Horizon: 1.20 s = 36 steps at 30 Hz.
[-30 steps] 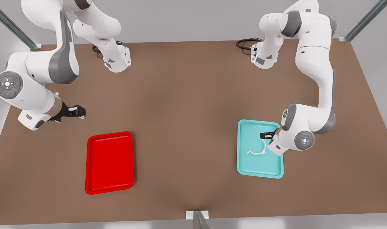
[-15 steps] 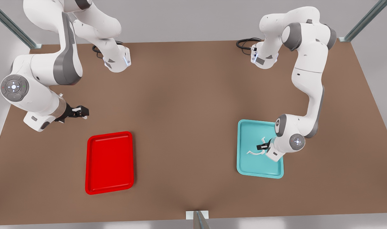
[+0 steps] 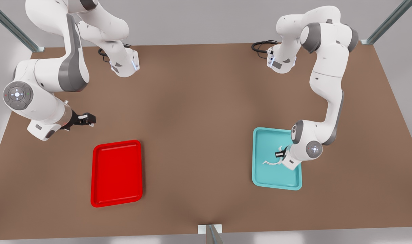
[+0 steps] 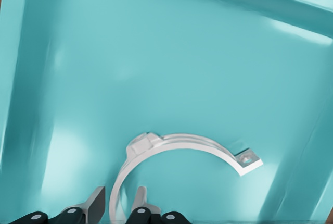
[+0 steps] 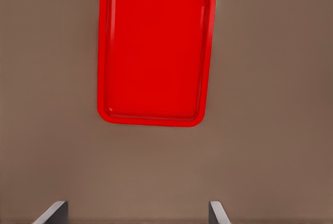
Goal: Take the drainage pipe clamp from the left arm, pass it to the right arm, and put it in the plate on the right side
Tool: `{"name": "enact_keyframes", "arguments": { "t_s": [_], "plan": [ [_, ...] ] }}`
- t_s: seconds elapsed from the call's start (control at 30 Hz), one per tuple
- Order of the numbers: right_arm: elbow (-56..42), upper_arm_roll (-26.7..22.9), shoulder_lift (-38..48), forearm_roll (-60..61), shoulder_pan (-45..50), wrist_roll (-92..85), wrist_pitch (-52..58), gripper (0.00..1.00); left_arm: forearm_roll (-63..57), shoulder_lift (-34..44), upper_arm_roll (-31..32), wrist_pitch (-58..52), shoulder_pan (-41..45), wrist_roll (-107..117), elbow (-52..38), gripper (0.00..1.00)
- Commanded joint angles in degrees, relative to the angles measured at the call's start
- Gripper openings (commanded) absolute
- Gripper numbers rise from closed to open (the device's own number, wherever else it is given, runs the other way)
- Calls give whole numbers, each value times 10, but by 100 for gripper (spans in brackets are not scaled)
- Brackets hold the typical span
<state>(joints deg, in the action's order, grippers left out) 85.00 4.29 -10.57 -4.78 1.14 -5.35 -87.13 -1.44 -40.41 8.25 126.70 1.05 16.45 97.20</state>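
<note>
One thin white half-ring clamp (image 4: 171, 153) straddled by your part-open left gripper (image 4: 117, 203) in the cyan tray (image 4: 156, 52), right gripper (image 3: 87, 119) wide, plate (image 5: 154, 52) ahead.

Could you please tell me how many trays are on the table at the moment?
2. The red tray lies toward the front view's left, bare, near the right gripper. The cyan tray lies toward the front view's right, holding the clamp under the left gripper.
</note>
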Motion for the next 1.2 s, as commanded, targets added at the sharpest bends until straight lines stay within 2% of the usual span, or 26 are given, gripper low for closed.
{"name": "enact_keyframes", "arguments": {
  "t_s": [0.0,0.03,0.07,0.5,0.53,0.6,0.77,0.9,1.0,1.07,1.17],
  "plan": [
    [1,0,1,0,0,-1,0,100,-1,2,0,-1,0,4,3,45],
    [1,0,1,0,0,-1,0,100,-1,2,0,-1,0,5,3,36],
    [3,0,1,0,0,-1,0,100,-1,2,0,-1,0,5,3,35],
    [8,0,1,0,0,0,0,100,-1,-6,0,6,0,5,2,35],
    [8,0,1,0,0,0,0,100,0,-5,0,6,0,5,2,34],
    [8,0,1,0,0,-1,0,100,0,-5,0,5,0,7,1,21],
    [9,0,1,0,0,0,0,100,-1,-5,0,5,0,5,-1,21],
    [9,0,1,1,0,-2,1,100,-5,43,3,-3,5,2,-3,21],
    [9,0,1,0,0,-2,0,100,-2,53,12,-8,15,3,-43,21],
    [9,1,0,0,0,-2,0,100,-1,38,13,-76,40,8,-119,21],
    [9,3,-9,9,12,-7,-8,100,-3,37,19,-91,113,43,-147,21]
  ]
}}
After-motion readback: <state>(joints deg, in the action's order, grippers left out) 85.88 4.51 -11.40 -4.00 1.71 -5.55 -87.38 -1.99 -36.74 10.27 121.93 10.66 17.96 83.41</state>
